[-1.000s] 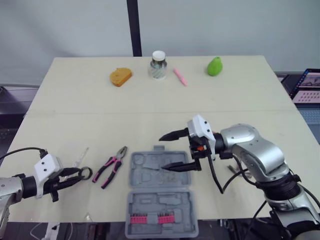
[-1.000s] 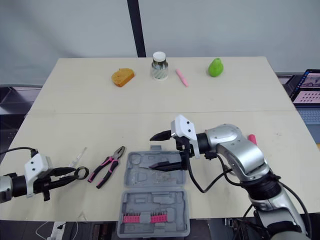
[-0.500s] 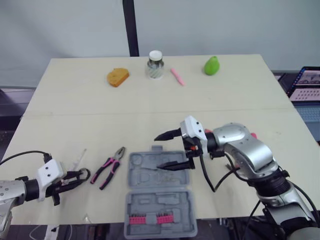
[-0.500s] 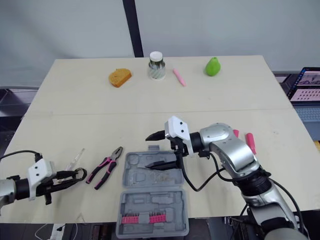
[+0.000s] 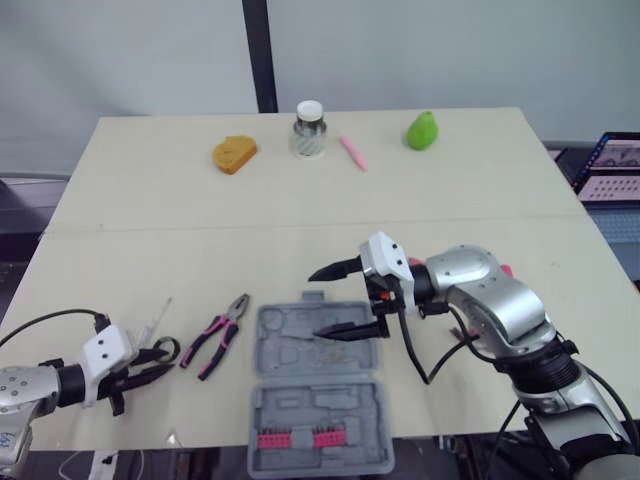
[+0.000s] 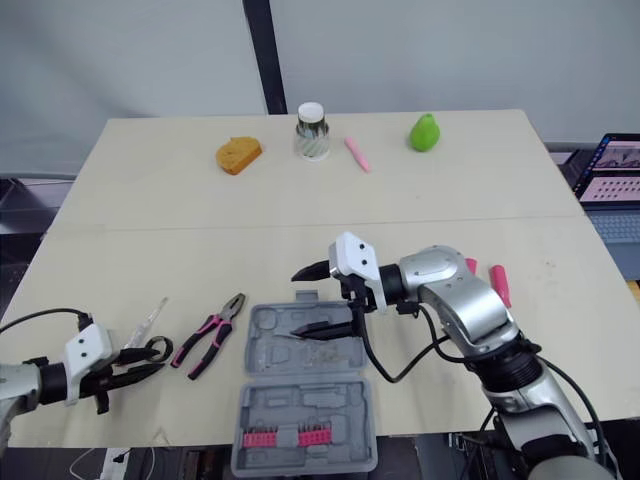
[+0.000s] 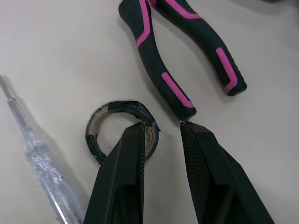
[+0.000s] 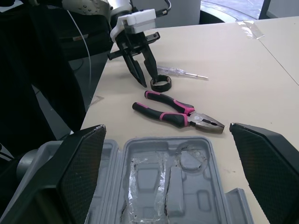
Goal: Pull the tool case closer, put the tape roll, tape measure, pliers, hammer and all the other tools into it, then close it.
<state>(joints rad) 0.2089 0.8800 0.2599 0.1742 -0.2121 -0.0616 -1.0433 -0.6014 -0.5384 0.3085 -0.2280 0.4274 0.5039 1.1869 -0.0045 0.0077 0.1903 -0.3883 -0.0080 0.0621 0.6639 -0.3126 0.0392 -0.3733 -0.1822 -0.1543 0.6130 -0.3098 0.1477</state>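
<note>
Near the table's left edge, the left gripper (image 7: 161, 123) holds its fingers apart at the tape roll (image 7: 120, 105). A clear screwdriver (image 7: 37, 154) lies on one side and the pliers (image 5: 218, 332) lie close on the other. Further right lies the open tool case (image 5: 320, 400), with the right gripper (image 5: 315, 305) spread wide over it.

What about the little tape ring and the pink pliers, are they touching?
Apart. The left wrist view shows a strip of bare table between the rim of the tape roll and the nearest handle of the pliers.

Head stereo overlooks table (image 5: 300, 200); both wrist cameras share pliers (image 7: 139, 28).
</note>
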